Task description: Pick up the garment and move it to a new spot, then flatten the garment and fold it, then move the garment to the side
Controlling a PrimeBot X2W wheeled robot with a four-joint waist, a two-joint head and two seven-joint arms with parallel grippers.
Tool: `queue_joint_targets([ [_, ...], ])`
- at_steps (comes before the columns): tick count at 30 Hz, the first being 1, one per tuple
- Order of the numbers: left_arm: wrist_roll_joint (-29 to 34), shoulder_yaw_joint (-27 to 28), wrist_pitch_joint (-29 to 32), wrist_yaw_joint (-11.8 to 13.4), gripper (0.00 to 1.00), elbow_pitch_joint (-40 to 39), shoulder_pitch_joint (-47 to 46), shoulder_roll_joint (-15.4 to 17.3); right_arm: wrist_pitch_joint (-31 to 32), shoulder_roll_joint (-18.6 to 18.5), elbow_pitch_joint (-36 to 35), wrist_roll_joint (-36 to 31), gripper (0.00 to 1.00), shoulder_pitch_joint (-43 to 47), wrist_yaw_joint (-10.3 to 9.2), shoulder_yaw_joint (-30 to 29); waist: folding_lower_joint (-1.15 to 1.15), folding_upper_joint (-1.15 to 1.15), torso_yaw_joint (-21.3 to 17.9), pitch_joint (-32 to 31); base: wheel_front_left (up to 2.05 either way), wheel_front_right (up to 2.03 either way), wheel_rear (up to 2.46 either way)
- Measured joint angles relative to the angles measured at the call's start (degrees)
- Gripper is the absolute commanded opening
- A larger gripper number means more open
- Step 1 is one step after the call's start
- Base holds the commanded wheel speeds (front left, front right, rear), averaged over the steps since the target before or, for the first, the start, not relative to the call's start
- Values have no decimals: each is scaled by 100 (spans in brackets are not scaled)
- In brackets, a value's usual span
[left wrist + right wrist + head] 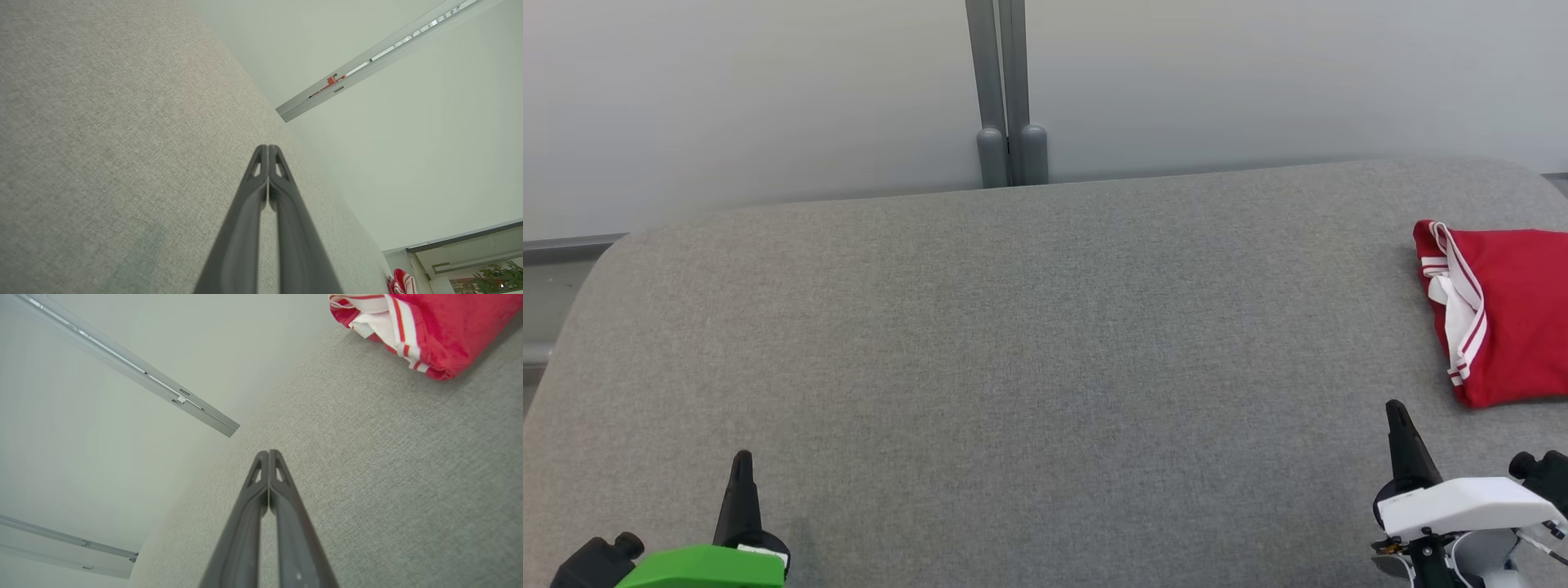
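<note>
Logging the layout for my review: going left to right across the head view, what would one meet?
left gripper → grey post → red garment

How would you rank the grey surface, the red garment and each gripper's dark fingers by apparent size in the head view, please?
1. grey surface
2. red garment, cut off at the picture's right edge
3. right fingers and left fingers: they look alike, so I leave them unranked.

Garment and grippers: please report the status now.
Left gripper shut, empty. Right gripper shut, empty, apart from garment. Garment looks folded, on surface at right. Bare surface between right gripper and garment.
</note>
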Motion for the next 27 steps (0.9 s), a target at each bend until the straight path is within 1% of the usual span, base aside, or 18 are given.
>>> queue_joint_targets([
  [17, -981, 37, 279, -2, 0, -16, -213, 2, 291, -10, 12, 1189, 0, -136, 0, 0, 0, 0, -10, 28, 0, 0, 0],
  [27, -1445, 55, 430, -4, 0, -27, -317, 4, 431, -14, 18, 1813, 0, -233, 0, 0, 0, 0, -16, 45, 0, 0, 0],
])
